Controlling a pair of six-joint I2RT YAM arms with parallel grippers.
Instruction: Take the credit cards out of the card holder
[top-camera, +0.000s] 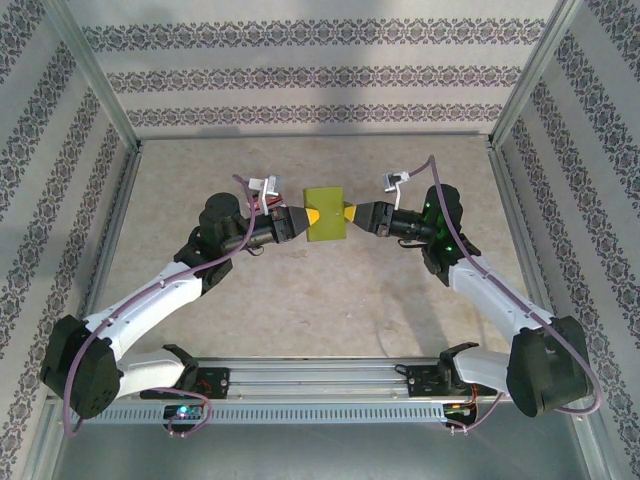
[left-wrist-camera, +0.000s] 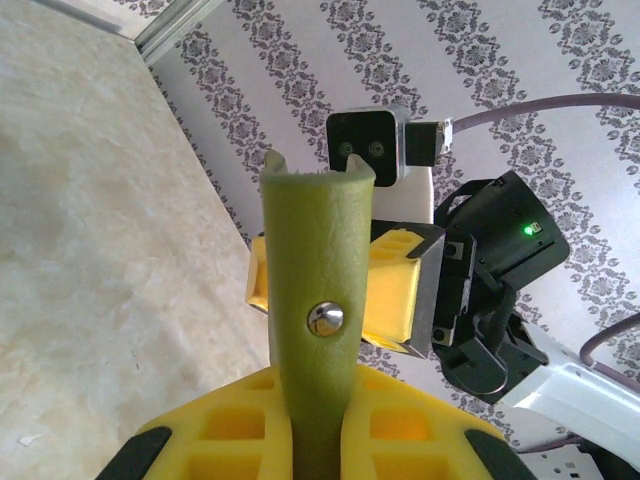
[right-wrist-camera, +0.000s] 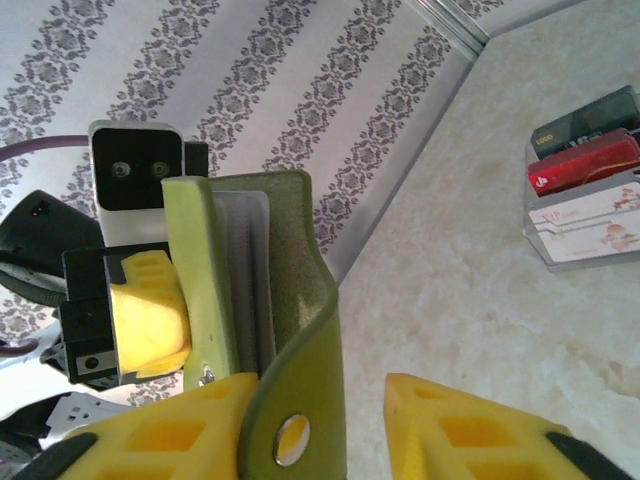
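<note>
Holder: I see the holder (top-camera: 326, 205) in the air above the middle of the desk (top-camera: 330, 300), between the two arms, not touching the desk.
Left pincer: the left pincer (top-camera: 306, 218) is clamped on one edge of the holder. In its wrist view the green case stands edge-on between the yellow fingers, with the metal stud (left-wrist-camera: 325, 318) just above them.
Right pincer: the right pincer (top-camera: 349, 213) has its fingers apart. The flap (right-wrist-camera: 300, 330) lies against one finger, and I see a clear gap to the other finger, so I judge it does not grip yet.
Inside: pale sleeves (right-wrist-camera: 250, 270) show behind the open flap. I cannot tell if a card sits in them.
Cards: three cards (right-wrist-camera: 585, 160), dark, red and pale, rest in a clear stand (right-wrist-camera: 540, 235) on the desk, well apart from the holder.
Handling: I judge the holder light and soft. It bends at the fold, so one grip alone lets it swing.
Where to hold: I would take the thick folded edge with one pincer and the free flap with the other.
Card grip: a card is thin, stiff and smooth. I would pinch its exposed short edge and pull it straight along the sleeve.
Risk: the sleeves may cling, so the holder may slip.
</note>
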